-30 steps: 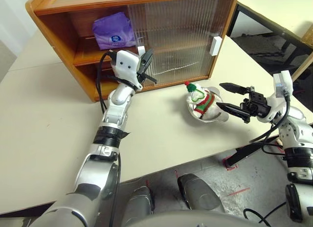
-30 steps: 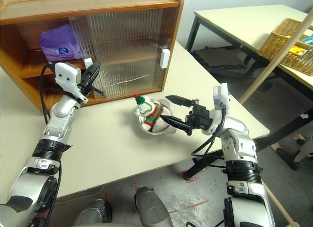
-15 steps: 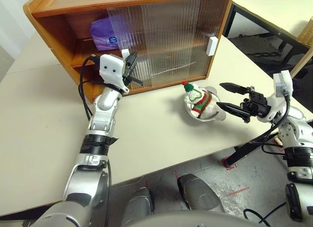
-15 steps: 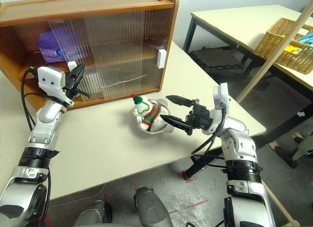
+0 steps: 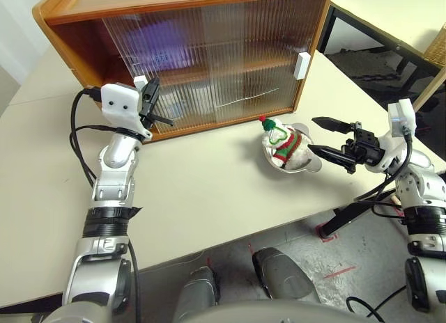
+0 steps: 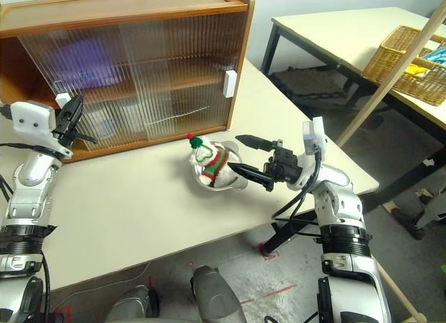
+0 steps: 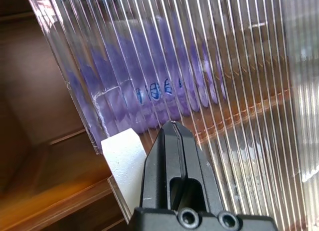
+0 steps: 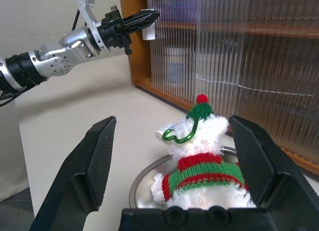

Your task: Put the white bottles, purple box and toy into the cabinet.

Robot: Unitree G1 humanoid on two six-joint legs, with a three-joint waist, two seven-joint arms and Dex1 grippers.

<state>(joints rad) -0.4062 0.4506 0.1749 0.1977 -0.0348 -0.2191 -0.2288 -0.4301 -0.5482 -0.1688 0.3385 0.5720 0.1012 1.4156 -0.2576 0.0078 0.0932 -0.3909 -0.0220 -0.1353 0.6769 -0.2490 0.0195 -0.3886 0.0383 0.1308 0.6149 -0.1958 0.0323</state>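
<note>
A shiny steel bowl [image 5: 307, 164] sat on the cream table [image 5: 209, 191] before me, while off to my right a second table [image 6: 348, 30] on dark legs carried a wicker basket [image 6: 404, 55].

We see silver-grey arm shells with black ribbed bands at the forearms. Behind the left gripper [image 5: 151, 100] sits a white camera block, black cables looping beside it. Behind the right gripper [image 5: 327, 136], with slim tapered black fingers, stands a similar white block.
</note>
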